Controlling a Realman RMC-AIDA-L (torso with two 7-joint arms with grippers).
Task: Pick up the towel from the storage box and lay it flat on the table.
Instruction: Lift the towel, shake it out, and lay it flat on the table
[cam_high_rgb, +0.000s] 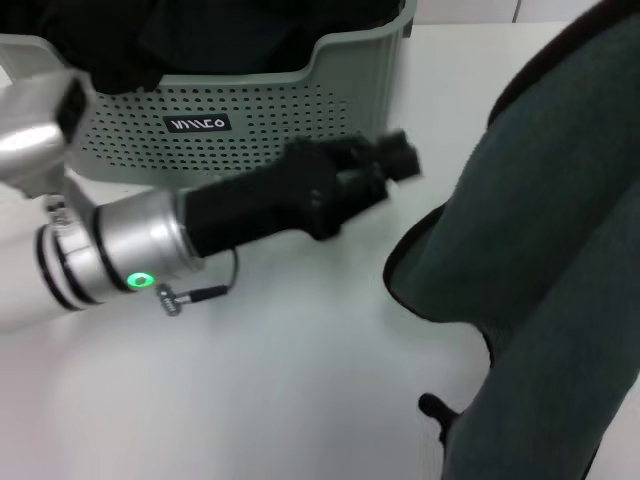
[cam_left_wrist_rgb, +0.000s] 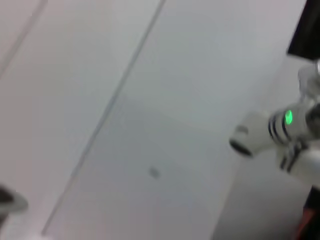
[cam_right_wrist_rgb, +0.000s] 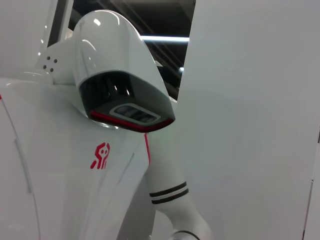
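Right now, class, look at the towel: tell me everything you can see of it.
The towel is a dark grey-green, fuzzy cloth with thin black edge trim. It is out of the box and hangs close to the head camera, filling that view's right side, draped and folded, not flat. Its top runs out of frame, so what holds it is unseen. Whether its lower end touches the table cannot be told.

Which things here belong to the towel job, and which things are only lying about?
Belong to the job:
towel, hanging at the right
storage box
table
left end effector, in front of the box

Only lying about:
black cloth inside the box
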